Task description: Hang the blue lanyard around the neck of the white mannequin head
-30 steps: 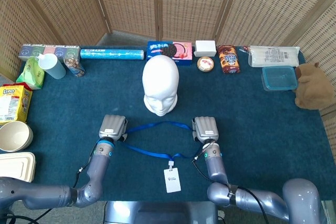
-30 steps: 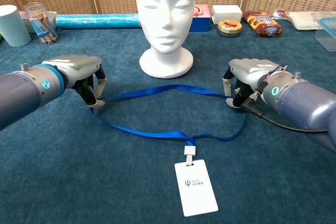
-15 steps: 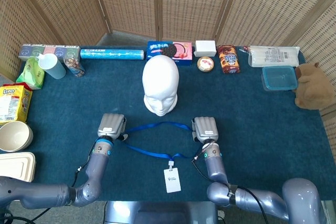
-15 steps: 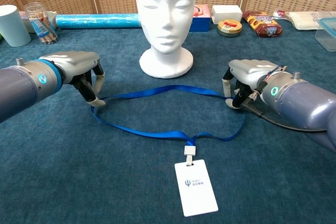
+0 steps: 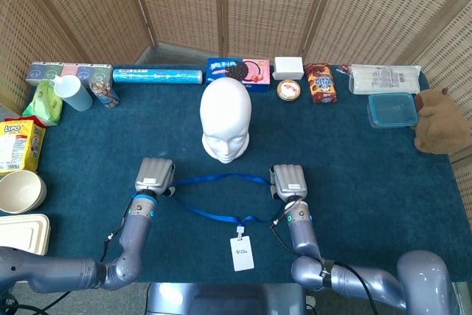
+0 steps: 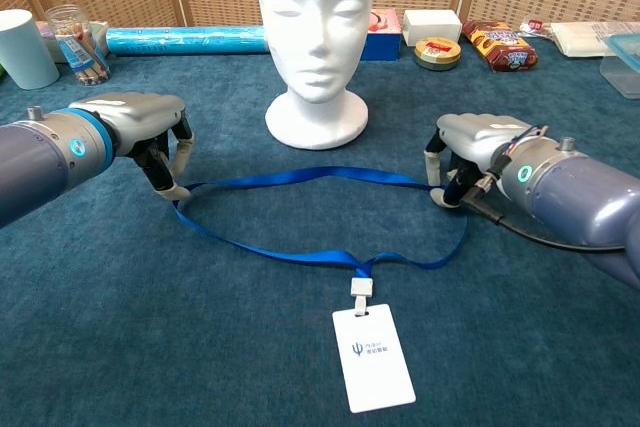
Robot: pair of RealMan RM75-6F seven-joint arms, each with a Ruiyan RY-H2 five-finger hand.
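The white mannequin head (image 5: 226, 119) (image 6: 315, 37) stands upright mid-table, facing me. In front of it the blue lanyard (image 5: 218, 178) (image 6: 300, 179) lies as a wide flat loop on the dark blue cloth, and its white badge (image 5: 240, 253) (image 6: 373, 358) lies nearest me. My left hand (image 5: 153, 175) (image 6: 140, 122) pinches the loop's left end with its fingertips down on the cloth. At the loop's right end, my right hand (image 5: 289, 181) (image 6: 470, 142) holds the strap under curled fingers. Both hands sit low, on either side of the head's base.
Along the back edge stand a pale cup (image 5: 72, 94), a blue roll (image 5: 157, 76), a cookie box (image 5: 237, 71), a white box (image 5: 288, 68), a round tin (image 5: 289, 90) and a snack bag (image 5: 322, 82). A lidded container (image 5: 391, 109) and a plush toy (image 5: 439, 119) sit right; a bowl (image 5: 21, 191) sits left.
My left hand has moved outward to the left, drawing the loop's left end with it and stretching the loop wider. The right hand and the badge have stayed put.
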